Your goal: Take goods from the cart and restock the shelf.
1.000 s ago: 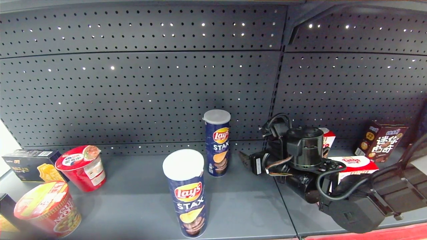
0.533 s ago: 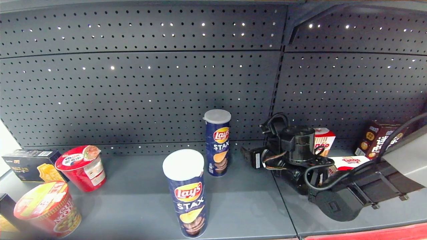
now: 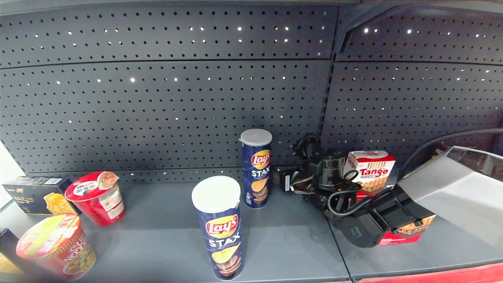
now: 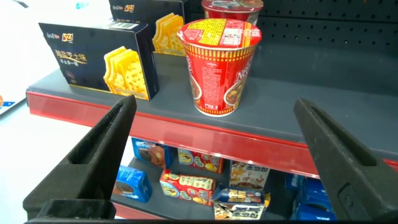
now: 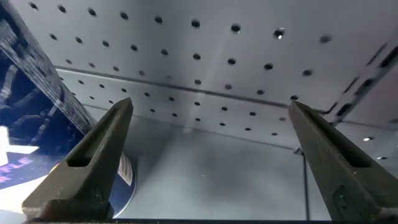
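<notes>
Nearest the robot, well to the left of the front chip can (image 3: 220, 228) and out in front of the shelf's red front lip (image 4: 249, 134), the left gripper (image 4: 211, 168) hangs with its fingers spread wide and nothing between them. It faces a red and yellow noodle cup (image 4: 219, 62) and a black biscuit box (image 4: 102, 59) near the shelf edge. The front chip can stands upright, white lid on, close to the front of the grey shelf (image 3: 290, 243). To its right, under the right arm, lies what looks like a red and brown wafer box (image 3: 408, 232), mostly hidden. Farther back to its left are a red lidded cup (image 3: 96, 196) and another black biscuit box (image 3: 35, 194). Behind the front chip can and slightly right stands a second chip can (image 3: 256, 169), upright near the perforated back panel (image 3: 165, 110). Just right of that second can is the right gripper (image 5: 205, 162), released, its fingers wide apart and empty, pointing at the back panel. Right of it, an upright white and red wafer box (image 3: 371, 171) stands against the panel.
</notes>
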